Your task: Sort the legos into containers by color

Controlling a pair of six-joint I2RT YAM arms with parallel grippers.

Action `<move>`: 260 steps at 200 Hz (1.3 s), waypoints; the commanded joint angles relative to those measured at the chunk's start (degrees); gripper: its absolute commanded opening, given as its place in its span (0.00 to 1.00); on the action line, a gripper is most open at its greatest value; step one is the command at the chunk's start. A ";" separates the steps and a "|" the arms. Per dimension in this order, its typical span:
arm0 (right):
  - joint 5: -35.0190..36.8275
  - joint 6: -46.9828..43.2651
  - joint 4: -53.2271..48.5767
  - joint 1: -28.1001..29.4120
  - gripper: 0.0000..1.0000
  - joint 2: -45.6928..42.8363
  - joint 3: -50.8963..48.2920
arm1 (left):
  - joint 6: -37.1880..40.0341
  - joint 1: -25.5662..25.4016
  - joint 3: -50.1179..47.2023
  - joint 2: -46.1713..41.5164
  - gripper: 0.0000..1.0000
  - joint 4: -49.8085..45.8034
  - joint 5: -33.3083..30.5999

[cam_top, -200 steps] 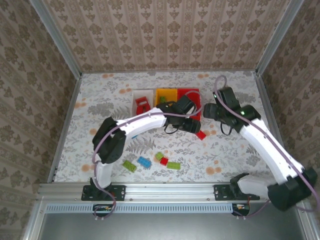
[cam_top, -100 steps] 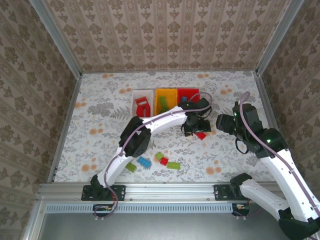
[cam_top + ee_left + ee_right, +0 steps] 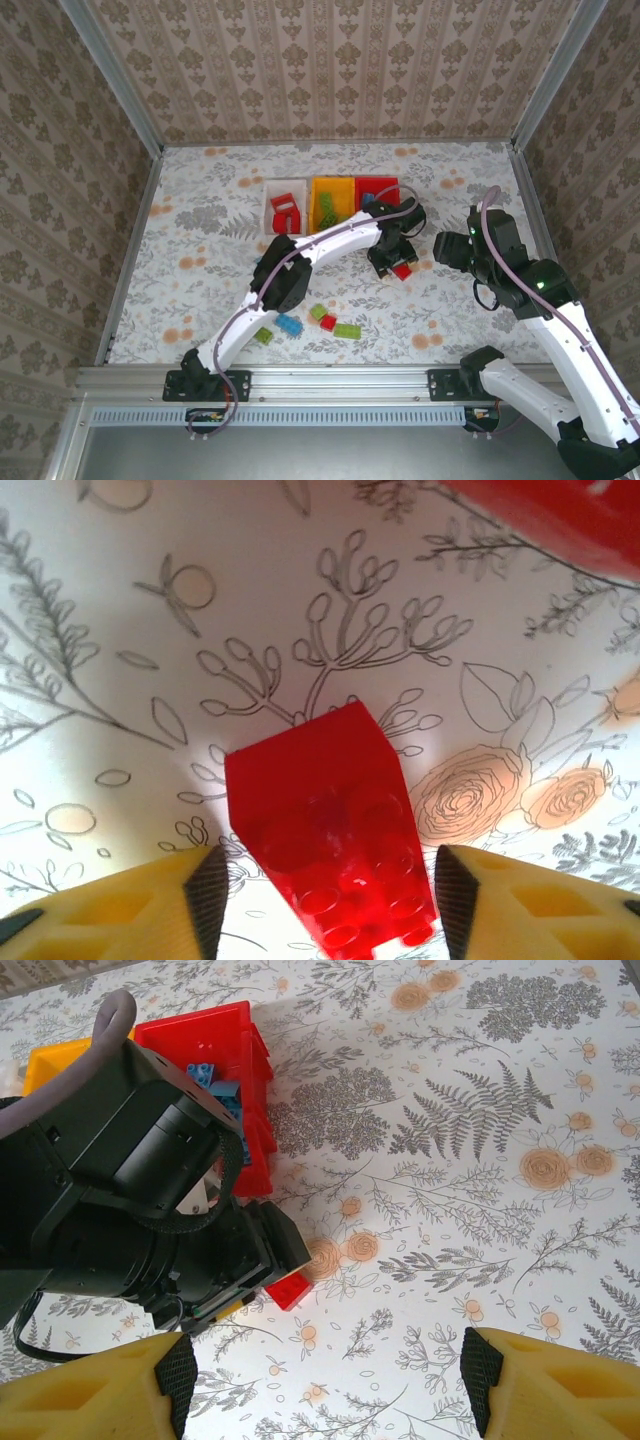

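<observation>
Starting at the left, I see five loose bricks [image 3: 347,330] on the table [image 3: 200,250] near the arm bases: green, blue and red, not yet sorted. Behind them the bins stand in a row, touching. The white bin [image 3: 268,195] holds red pieces, the yellow bin [image 3: 333,181] holds green ones, and the red bin [image 3: 378,179] holds blue. That tells me which colour goes where.

Just right of the row and a little nearer, my left gripper [image 3: 328,895] is down over a red brick [image 3: 320,820] that lies flat on the table. The jaws stand apart with one on each side of it. I can see a gap on one side, so I judge it is straddled ready for a pinch but not clamped. This brick belongs in the white bin, two bins over.

Further right, my right gripper [image 3: 325,1390] hangs above bare table with its jaws apart and nothing between them. It is well clear of the left arm, which I take to be the reason it sits there.
</observation>
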 commanded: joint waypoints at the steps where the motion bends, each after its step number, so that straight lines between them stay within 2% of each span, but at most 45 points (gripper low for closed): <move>1: -0.65 -1.12 -1.58 -0.29 0.74 -0.50 -0.33 | -4.09 -0.26 1.16 1.52 0.51 -4.90 -0.70; 45: -1.68 -1.66 -0.77 -0.29 0.74 -0.10 -0.59 | -4.60 -0.11 -4.73 -0.33 0.32 -3.04 0.50; 55: -1.88 -1.73 -0.63 -0.29 0.74 -0.05 -0.60 | -4.01 0.15 -6.80 -2.06 0.26 -2.35 -0.33; 70: -2.44 -1.90 -0.35 -0.29 0.74 0.03 -0.62 | -2.02 0.72 -9.88 -6.06 0.21 -2.37 -3.26; 93: -4.60 -2.74 1.15 -0.29 0.73 0.24 -1.07 | 2.46 2.09 -16.67 -15.02 0.18 -2.93 -9.14; 129: -11.09 -4.11 6.12 0.30 0.72 2.04 -2.61 | 7.36 5.25 -33.20 -33.22 0.16 -3.04 -17.51; 151: -12.74 -4.19 9.06 2.79 0.71 4.30 -2.75 | 11.35 9.42 -41.02 -42.30 0.16 -2.45 -20.85; 169: -12.44 -3.74 11.37 6.36 0.71 6.87 -2.30 | 18.40 14.70 -44.74 -46.49 0.15 1.18 -19.76; 193: -10.23 -2.91 13.41 12.01 0.71 11.24 -0.54 | 28.26 21.75 -43.24 -44.93 0.15 4.70 -15.15; 221: -8.94 -2.19 14.93 15.06 0.71 15.37 2.00 | 37.86 26.10 -34.72 -37.18 0.15 3.11 -13.03; 260: -8.24 -2.10 15.16 15.17 0.71 17.18 3.68 | 41.86 29.41 -28.63 -30.24 0.15 1.53 -12.92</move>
